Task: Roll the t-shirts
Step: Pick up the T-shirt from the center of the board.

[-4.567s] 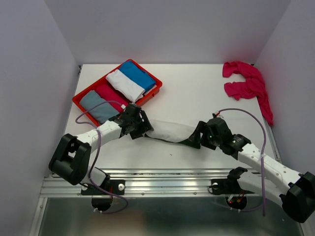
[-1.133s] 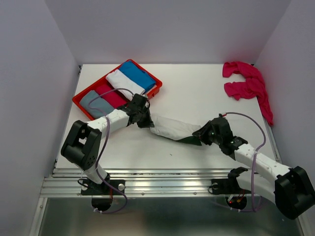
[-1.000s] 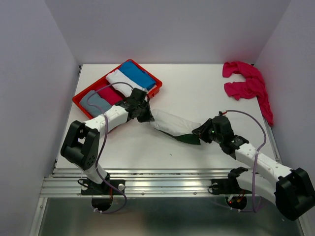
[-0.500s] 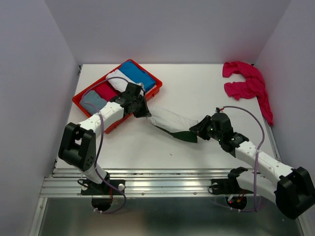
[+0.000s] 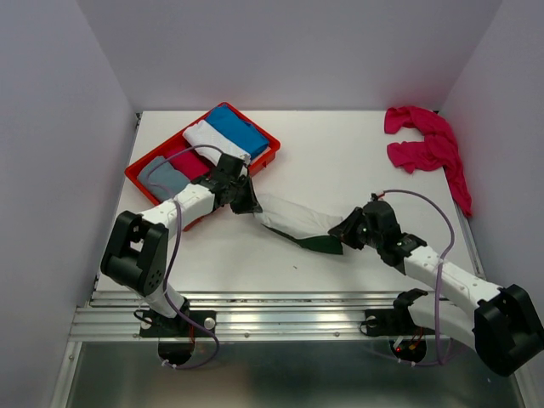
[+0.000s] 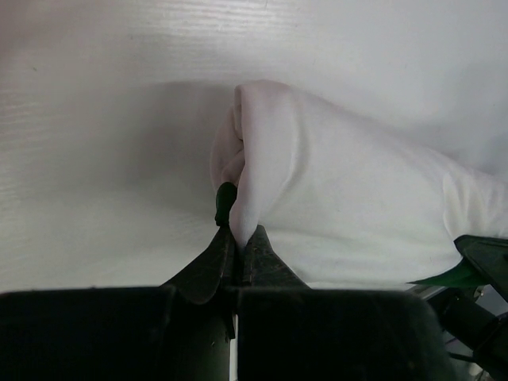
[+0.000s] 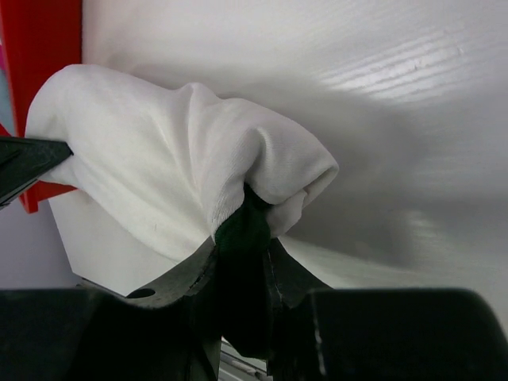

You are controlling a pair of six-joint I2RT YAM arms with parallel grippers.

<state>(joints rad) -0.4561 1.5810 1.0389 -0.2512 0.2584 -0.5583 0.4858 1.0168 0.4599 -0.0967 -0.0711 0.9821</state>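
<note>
We find the rolled cream-white, green-trimmed cloth t-shirt (image 5: 293,218) at frame centre, long axis upper left to lower right. Left gripper (image 5: 250,206) pinches its upper-left end tight; right gripper (image 5: 341,235), narrow, clamps the green lower-right end.

walls (image 5: 297,51): pale lilac | table (image 5: 340,161): white woodgrain | front rail (image 5: 280,316): metal

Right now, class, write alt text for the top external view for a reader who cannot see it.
A rolled cream-white t-shirt is pinched at one end by the left gripper and at the other by the right gripper, mid-table. A red tray of folded clothes sits back left; a crumpled pink t-shirt lies back right.
</note>
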